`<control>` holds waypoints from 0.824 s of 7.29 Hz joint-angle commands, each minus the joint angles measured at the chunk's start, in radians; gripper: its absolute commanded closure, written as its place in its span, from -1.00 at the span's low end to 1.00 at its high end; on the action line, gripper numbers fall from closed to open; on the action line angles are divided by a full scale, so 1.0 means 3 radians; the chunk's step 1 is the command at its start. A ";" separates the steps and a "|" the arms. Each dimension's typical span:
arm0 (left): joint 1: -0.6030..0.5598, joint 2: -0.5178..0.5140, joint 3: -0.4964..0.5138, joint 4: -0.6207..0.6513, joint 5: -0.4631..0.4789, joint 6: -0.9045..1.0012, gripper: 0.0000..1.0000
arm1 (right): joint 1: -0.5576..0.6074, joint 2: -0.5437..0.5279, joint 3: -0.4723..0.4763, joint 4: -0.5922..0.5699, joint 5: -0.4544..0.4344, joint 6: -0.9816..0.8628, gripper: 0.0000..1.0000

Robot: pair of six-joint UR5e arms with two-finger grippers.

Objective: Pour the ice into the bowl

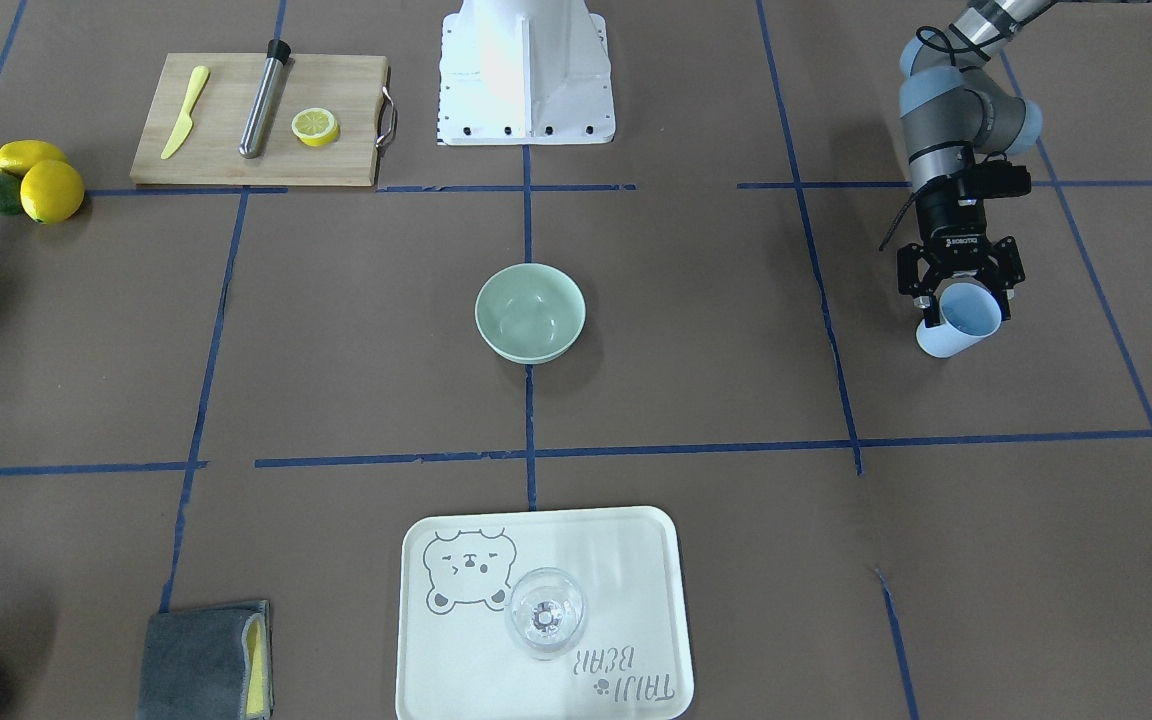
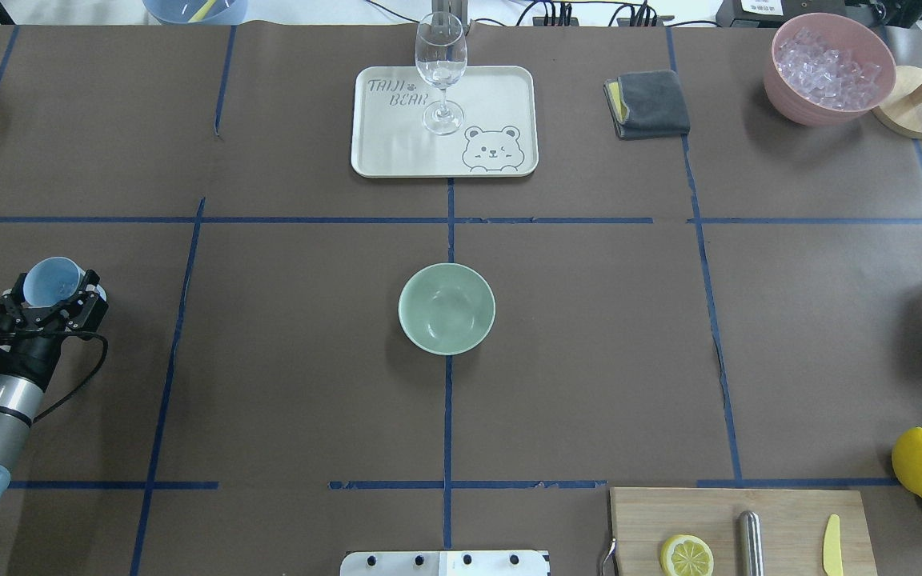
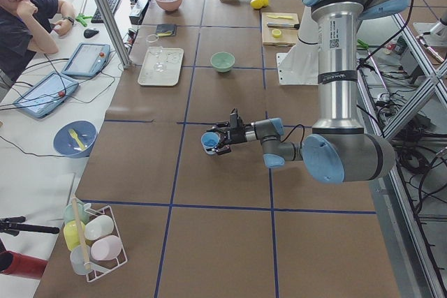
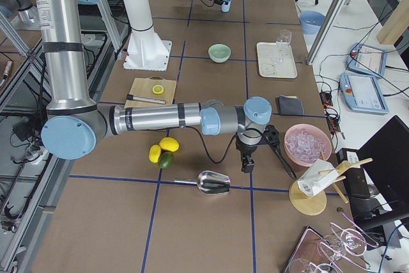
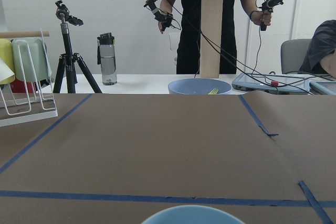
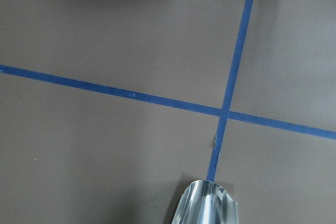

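Observation:
The pale mint-green bowl (image 2: 446, 309) stands at the table's middle and looks empty; it also shows in the front view (image 1: 530, 312). My left gripper (image 2: 57, 294) is far to the bowl's left, open around a tilted light blue cup (image 2: 51, 280), which the front view (image 1: 958, 322) also shows. I see no ice inside the cup. Clear ice cubes (image 2: 827, 58) fill a pink container (image 2: 797, 108) at the far right. My right gripper (image 4: 246, 165) hangs near that container beside a metal scoop (image 4: 214, 183) lying on the table; it is open.
A white tray (image 2: 397, 152) with a wine glass (image 2: 440, 60) lies beyond the bowl. A grey cloth (image 2: 647, 104) and a wooden stand (image 2: 913, 112) flank the pink container. A cutting board (image 2: 781, 512) and lemons (image 2: 921, 462) are near right.

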 commanded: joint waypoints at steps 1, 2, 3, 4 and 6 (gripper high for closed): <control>0.0044 -0.0072 0.0123 0.0000 0.0055 0.0000 -1.00 | -0.0001 0.0005 -0.0003 0.0000 0.0000 0.0009 -1.00; 0.0069 -0.0133 0.0235 -0.0005 0.0101 -0.0005 -1.00 | -0.0001 0.0005 -0.0003 0.0000 0.0000 0.0019 -1.00; 0.0075 -0.0154 0.0286 -0.0010 0.0106 -0.0016 -1.00 | -0.0001 0.0005 -0.0003 0.0000 0.0000 0.0025 -1.00; 0.0090 -0.0159 0.0327 -0.0005 0.0106 -0.0082 -1.00 | -0.0001 0.0005 -0.0003 0.0000 0.0000 0.0025 -1.00; 0.0090 -0.0159 0.0379 -0.0010 0.0177 -0.0118 -1.00 | -0.0001 0.0005 -0.0003 0.0000 0.0000 0.0025 -1.00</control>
